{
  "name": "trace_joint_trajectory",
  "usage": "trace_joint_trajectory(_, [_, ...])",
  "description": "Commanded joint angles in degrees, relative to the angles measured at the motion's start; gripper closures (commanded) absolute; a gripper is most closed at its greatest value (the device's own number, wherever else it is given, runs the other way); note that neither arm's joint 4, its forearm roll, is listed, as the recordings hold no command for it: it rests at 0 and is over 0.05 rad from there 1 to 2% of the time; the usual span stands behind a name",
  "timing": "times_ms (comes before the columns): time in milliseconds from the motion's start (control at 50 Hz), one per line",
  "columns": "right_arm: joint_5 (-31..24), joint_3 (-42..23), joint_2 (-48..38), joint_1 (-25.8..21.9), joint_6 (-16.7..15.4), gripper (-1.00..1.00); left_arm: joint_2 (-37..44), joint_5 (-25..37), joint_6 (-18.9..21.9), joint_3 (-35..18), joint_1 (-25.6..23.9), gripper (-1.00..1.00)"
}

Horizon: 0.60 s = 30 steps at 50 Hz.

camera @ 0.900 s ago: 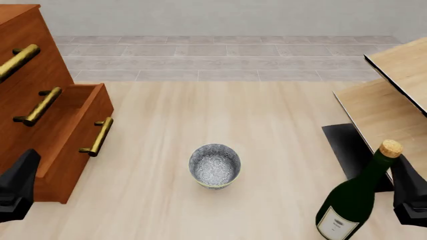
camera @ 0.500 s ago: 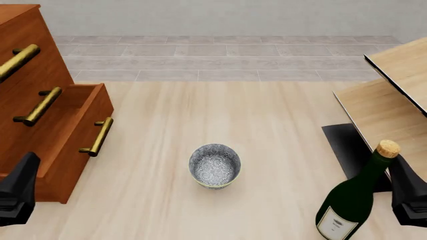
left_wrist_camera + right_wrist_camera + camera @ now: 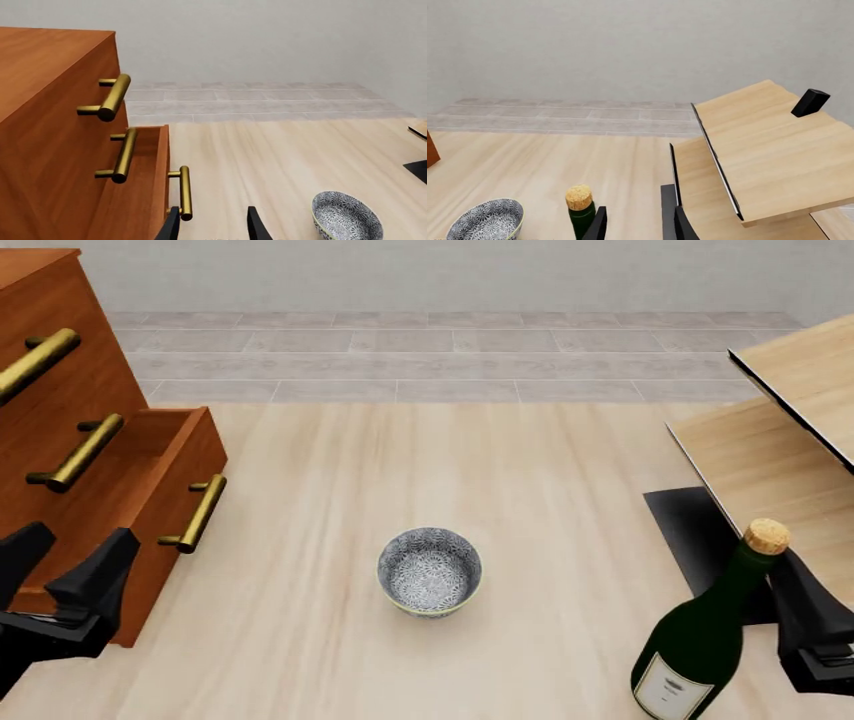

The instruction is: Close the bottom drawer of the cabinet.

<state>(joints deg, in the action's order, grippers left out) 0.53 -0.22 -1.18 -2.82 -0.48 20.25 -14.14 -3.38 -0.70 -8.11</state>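
The cabinet (image 3: 60, 430) was seen at the far-left side of the table (image 3: 534, 500), and its bottom drawer (image 3: 140, 515) was found pulled out from the cabinet's face, the flat front standing proud of the two drawers above it and the open cavity exposed along its upper edge. The drawer's brass handle (image 3: 198, 513) was carried on the side of the front turned away from the cabinet. The left gripper (image 3: 64, 575) was held just in front of the drawer's front, on the near side of the handle, with its fingers parted to a moderate gap and nothing between them; in the left wrist view one fingertip (image 3: 171, 225) was seen right beside the lower end of the handle (image 3: 185, 192). This placement was judged to suit a push against the front, since a shut drawer calls for pressure toward the cabinet, not a grasp. The patterned bowl (image 3: 429, 571) was left well clear of the cabinet, out of the drawer's path. The right gripper (image 3: 637, 225) was kept far from the cabinet beside the green bottle (image 3: 703, 635), its fingers apart and empty, presumably parked because the task was judged to need one arm only.
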Motion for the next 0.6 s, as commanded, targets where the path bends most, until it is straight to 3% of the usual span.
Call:
trace_joint_trajectory(20, [1.04,0.16,-1.44,-0.97,0.2,-1.0,14.2,-9.91,-0.94,-0.3,-5.76,-1.0])
trace_joint_trajectory(120, [1.76,0.15,-2.37,-1.45,0.4,-1.0,20.85,-15.12,-0.69,0.11,-7.86,-1.0])
trace_joint_trajectory(320, [1.59,0.17,-2.07,-1.6,0.18,-1.0,42.03,-31.4,-2.46,0.61,-12.54,-1.0])
trace_joint_trajectory(600, [1.61,0.16,-2.21,-1.54,0.06,-1.0,56.7,-40.69,-5.86,-0.72,-16.99,-1.0])
